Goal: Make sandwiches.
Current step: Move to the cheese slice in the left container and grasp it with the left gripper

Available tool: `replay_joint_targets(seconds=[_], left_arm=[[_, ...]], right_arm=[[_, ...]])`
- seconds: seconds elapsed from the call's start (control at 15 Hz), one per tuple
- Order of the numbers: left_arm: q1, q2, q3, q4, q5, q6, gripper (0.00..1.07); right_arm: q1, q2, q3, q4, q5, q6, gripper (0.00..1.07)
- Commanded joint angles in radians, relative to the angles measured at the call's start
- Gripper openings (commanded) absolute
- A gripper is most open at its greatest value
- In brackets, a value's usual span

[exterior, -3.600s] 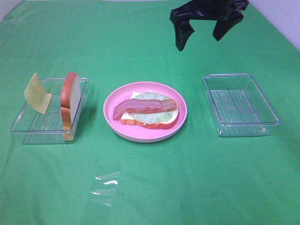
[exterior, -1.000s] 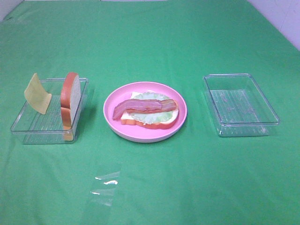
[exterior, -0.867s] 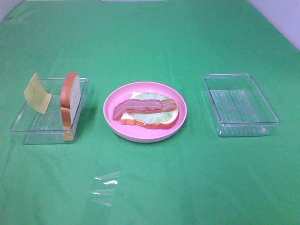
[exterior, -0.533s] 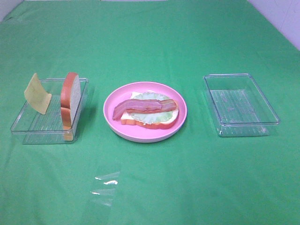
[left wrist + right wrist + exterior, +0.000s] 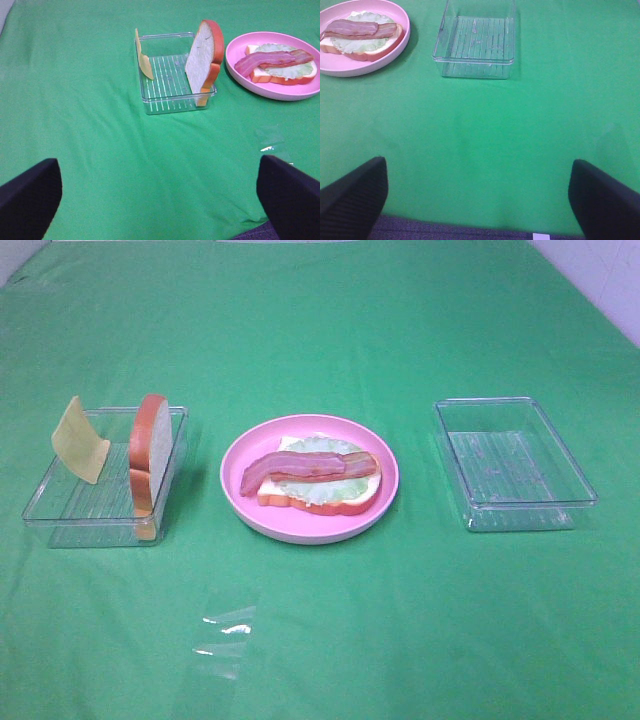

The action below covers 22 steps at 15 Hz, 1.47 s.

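The partly built sandwich point(image 5: 318, 480) lies on the round pink plate point(image 5: 238, 455) in the middle of the green cloth: a white bread slice with orange-brown crust, pale green lettuce point(image 5: 322, 491), and reddish-pink bacon point(image 5: 300, 467) on top. A second bread slice point(image 5: 150, 448) stands on edge in the left clear tray point(image 5: 75, 510), with a yellow cheese square point(image 5: 80, 440) leaning at the tray's left end. Neither gripper shows in the high view. My left gripper point(image 5: 160, 200) and right gripper point(image 5: 480, 197) hover open and empty, well back from the food.
An empty clear tray point(image 5: 515, 465) sits right of the plate, also seen in the right wrist view point(image 5: 477, 45). A small scrap of clear film point(image 5: 225, 635) lies on the cloth in front of the plate. Pale wall borders the far right corner.
The right gripper, seen earlier above the far side of the table, has withdrawn out of the high view. Over the last second nothing else has moved.
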Motion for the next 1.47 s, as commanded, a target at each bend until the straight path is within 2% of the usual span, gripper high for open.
replay_joint_targets(seconds=[0.07, 0.2, 0.27, 0.4, 0.47, 0.73, 0.87, 0.93, 1.0, 1.13, 1.33, 1.4, 1.47], left_arm=[[-0.004, 0.044, -0.014, 0.025, 0.008, -0.083, 0.98], [-0.004, 0.183, -0.072, 0.037, 0.041, -0.132, 0.98], [-0.004, 0.433, -0.203, 0.037, 0.12, -0.133, 0.98], [-0.004, 0.731, -0.368, 0.075, 0.229, -0.131, 0.98], [-0.004, 0.783, -0.396, 0.084, 0.228, -0.134, 0.98], [-0.004, 1.194, -0.685, 0.13, 0.228, -0.128, 0.98], [-0.004, 1.326, -0.805, 0.138, 0.228, -0.131, 0.98], [-0.004, 1.485, -0.957, 0.14, 0.228, -0.13, 0.98], [-0.004, 1.561, -1.029, 0.14, 0.228, -0.129, 0.98], [-0.017, 1.692, -1.134, 0.134, 0.228, -0.124, 0.98], [-0.068, 1.862, -1.232, 0.159, 0.228, -0.128, 0.98], [-0.118, 2.006, -1.329, 0.193, 0.228, -0.157, 0.98], [-0.128, 2.041, -1.354, 0.201, 0.228, -0.164, 0.98]], right_arm=[[0.001, -0.033, 0.003, 0.003, -0.002, 0.003, 0.94], [0.001, -0.033, 0.003, 0.003, -0.002, 0.003, 0.94], [0.001, -0.033, 0.003, 0.003, -0.002, 0.003, 0.94], [0.001, -0.032, 0.003, 0.003, -0.002, 0.003, 0.94], [0.001, -0.032, 0.003, 0.003, -0.002, 0.003, 0.94], [0.001, -0.032, 0.003, 0.003, -0.002, 0.003, 0.94], [0.001, -0.032, 0.003, 0.003, -0.002, 0.003, 0.94], [0.001, -0.032, 0.003, 0.003, -0.002, 0.003, 0.94], [0.001, -0.032, 0.003, 0.003, -0.002, 0.003, 0.94], [0.001, -0.032, 0.003, 0.003, -0.002, 0.003, 0.94], [0.001, -0.032, 0.003, 0.003, -0.002, 0.003, 0.94], [0.001, -0.032, 0.003, 0.003, -0.002, 0.003, 0.94], [0.001, -0.032, 0.003, 0.003, -0.002, 0.003, 0.94]])
